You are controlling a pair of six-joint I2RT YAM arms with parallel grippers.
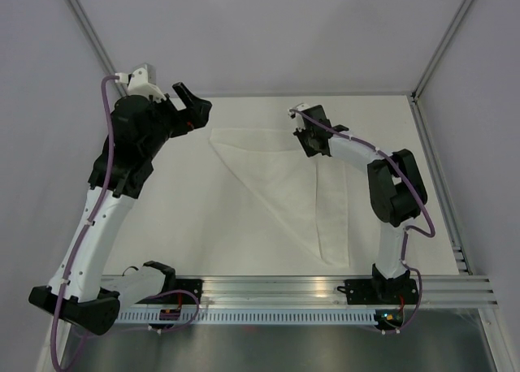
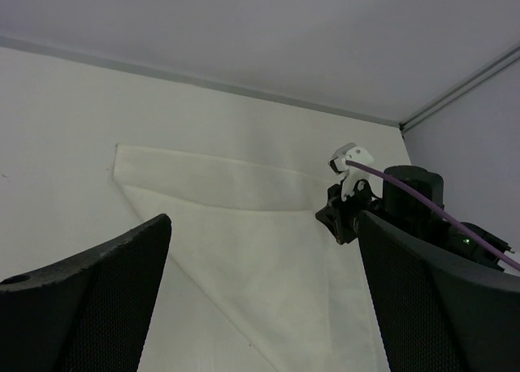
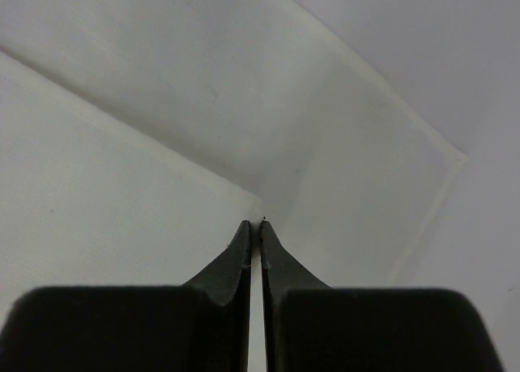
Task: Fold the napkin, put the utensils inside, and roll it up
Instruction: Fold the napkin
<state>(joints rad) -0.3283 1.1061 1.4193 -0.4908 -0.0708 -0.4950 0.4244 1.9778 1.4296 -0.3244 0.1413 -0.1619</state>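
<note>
Your right gripper (image 3: 260, 223) is sitting clenched at the napkin's (image 1: 276, 177) far-right corner; your left gripper (image 1: 192, 101) is hovering released near its far-left corner.

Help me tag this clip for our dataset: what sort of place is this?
Likely a lab robot cell: plain white enclosure walls, an aluminium mounting rail, two bolted-down arms.

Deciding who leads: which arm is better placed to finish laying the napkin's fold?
Probably right: the right tool is closed at the napkin upper layer's corner, seemingly pinching it. The left tool is open, off the cloth near its far left corner.
</note>
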